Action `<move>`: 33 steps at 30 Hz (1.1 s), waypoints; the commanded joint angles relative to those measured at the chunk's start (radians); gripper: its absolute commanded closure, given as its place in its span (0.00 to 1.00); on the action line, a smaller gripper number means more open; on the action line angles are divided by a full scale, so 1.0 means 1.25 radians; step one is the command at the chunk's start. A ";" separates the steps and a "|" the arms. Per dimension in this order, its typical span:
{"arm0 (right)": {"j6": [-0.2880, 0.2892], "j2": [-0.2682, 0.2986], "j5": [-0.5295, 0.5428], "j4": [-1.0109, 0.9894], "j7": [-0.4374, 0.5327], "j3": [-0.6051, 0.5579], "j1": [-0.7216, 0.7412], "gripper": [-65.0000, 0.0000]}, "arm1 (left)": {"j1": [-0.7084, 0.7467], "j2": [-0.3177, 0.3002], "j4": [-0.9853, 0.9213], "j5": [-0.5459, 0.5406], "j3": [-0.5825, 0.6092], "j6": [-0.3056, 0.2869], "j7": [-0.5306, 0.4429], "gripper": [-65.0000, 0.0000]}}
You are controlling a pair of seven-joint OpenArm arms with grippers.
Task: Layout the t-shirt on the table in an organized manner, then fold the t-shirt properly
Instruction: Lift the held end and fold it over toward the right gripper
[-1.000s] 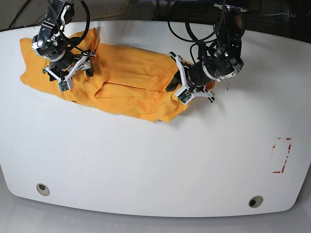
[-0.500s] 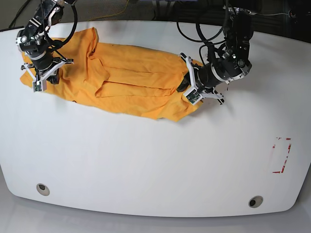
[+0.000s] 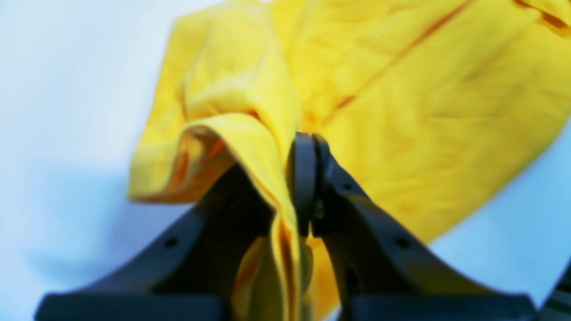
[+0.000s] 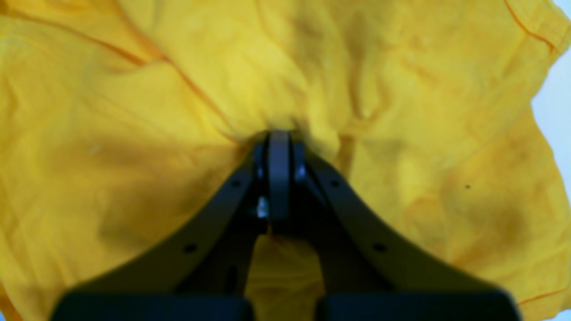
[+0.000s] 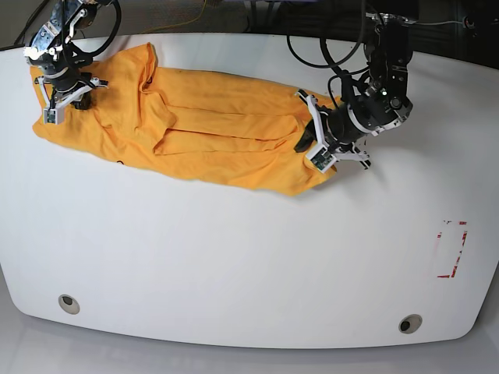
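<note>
— Grommets (image 5: 69, 304) are seen first, two grey rounds set into the near rim of the table (image 5: 234, 265); how is the rest of that near stretch described?

— Glossy white surface is shown there, and a red tape outline (image 5: 452, 249) is marked toward the near corner on the base view's right.

— And where is the t-shirt (image 5: 203, 136) found?

— It is laid across the far half of the table, stretched sideways in a long wrinkled band, with several folds lying over one another along its middle. One end is spread close to the far corner on the base view's left; the other end is bunched nearer the middle of the far edge.

— What is held by the left gripper (image 3: 292, 178)?

— A fold of the cloth is pinched between its black fingers; in the left wrist view the yellow fabric is seen passing straight down through the closed jaws, with a lifted flap curling beside them. In the base view this gripper (image 5: 320, 148) is placed at the bunched end.

— And the right gripper (image 4: 279, 174)?

— Its jaws are pressed together with fabric puckered around the tips — a grip on the t-shirt is indicated, though the pinched cloth itself is hardly seen between the pads. In the base view it (image 5: 66, 92) is set on the far-left end of the garment.
</note>
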 commanded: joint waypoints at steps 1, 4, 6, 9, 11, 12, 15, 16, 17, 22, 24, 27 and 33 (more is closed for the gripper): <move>0.001 0.033 0.009 -0.025 0.023 0.002 0.004 1.00 | -0.009 -0.002 0.017 -0.012 -0.007 -0.001 -0.017 0.96; 0.001 0.043 0.009 -0.054 0.026 0.002 0.008 1.00 | -0.009 -0.012 0.017 -0.012 -0.016 -0.001 -0.017 0.96; 0.001 0.043 0.009 -0.059 0.026 0.000 0.009 1.00 | -0.009 -0.012 0.017 -0.012 -0.017 -0.001 -0.017 0.96; 0.001 0.039 0.009 -0.059 0.026 -0.015 0.009 1.00 | -0.008 -0.029 0.019 -0.012 -0.017 -0.001 -0.017 0.96; 0.001 0.038 0.010 -0.058 0.026 -0.043 0.007 1.00 | -0.008 -0.039 0.019 -0.013 -0.017 -0.001 -0.017 0.96; 0.001 0.036 0.011 -0.058 0.026 -0.055 0.005 1.00 | -0.008 -0.040 0.019 -0.013 -0.018 -0.001 -0.017 0.96; 0.001 0.011 0.010 -0.054 0.026 -0.077 0.004 1.00 | -0.008 -0.040 0.019 -0.013 -0.028 -0.001 -0.017 0.96; 0.001 0.005 0.010 -0.049 0.026 -0.079 0.004 1.00 | -0.008 -0.041 0.019 -0.013 -0.036 -0.001 -0.017 0.96; 0.001 -0.001 0.009 -0.044 0.026 -0.081 0.004 1.00 | -0.008 -0.041 0.019 -0.013 -0.047 -0.001 -0.017 0.96; 0.001 -0.039 0.009 -0.023 0.022 -0.084 0.003 1.00 | -0.008 -0.052 0.019 -0.013 -0.077 -0.001 -0.017 0.96; 0.001 -0.051 0.009 -0.022 0.021 -0.085 0.003 1.00 | -0.008 -0.072 0.024 -0.013 -0.080 -0.001 -0.017 0.96; 0.001 -0.056 0.008 -0.022 0.021 -0.108 0.000 1.00 | -0.008 -0.084 0.031 -0.013 -0.080 -0.001 -0.017 0.96; 0.001 -0.065 0.008 -0.002 0.021 -0.183 -0.022 1.00 | -0.034 -0.099 0.049 -0.024 -0.082 -0.001 0.069 0.96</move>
